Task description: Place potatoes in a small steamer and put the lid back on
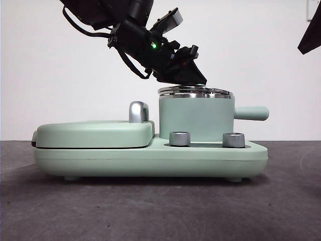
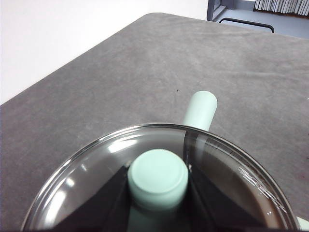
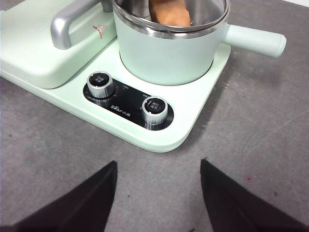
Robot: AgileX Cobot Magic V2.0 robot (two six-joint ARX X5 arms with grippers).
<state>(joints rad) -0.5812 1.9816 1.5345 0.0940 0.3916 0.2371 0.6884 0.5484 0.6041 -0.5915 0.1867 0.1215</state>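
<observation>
The mint-green steamer [image 1: 195, 118] stands on the right half of the green cooker base. The glass lid [image 1: 195, 92] lies level on its steel rim. My left gripper [image 1: 188, 70] comes down from the upper left and is shut on the lid's green knob [image 2: 158, 176]; the glass [image 2: 91, 169] and the pot's side handle [image 2: 200, 108] show below it. In the right wrist view the orange-brown potato [image 3: 169, 12] sits inside the steamer [image 3: 166, 53]. My right gripper [image 3: 158, 163] is open and empty over the table in front of the cooker; it shows only as a black tip [image 1: 311, 35] in the front view.
The flat green grill plate [image 1: 95, 133] with its chrome handle [image 1: 139, 111] fills the left half of the base [image 1: 150, 158]. Two steel dials [image 1: 180, 138] [image 1: 233, 139] stand in front of the pot. Grey table all around.
</observation>
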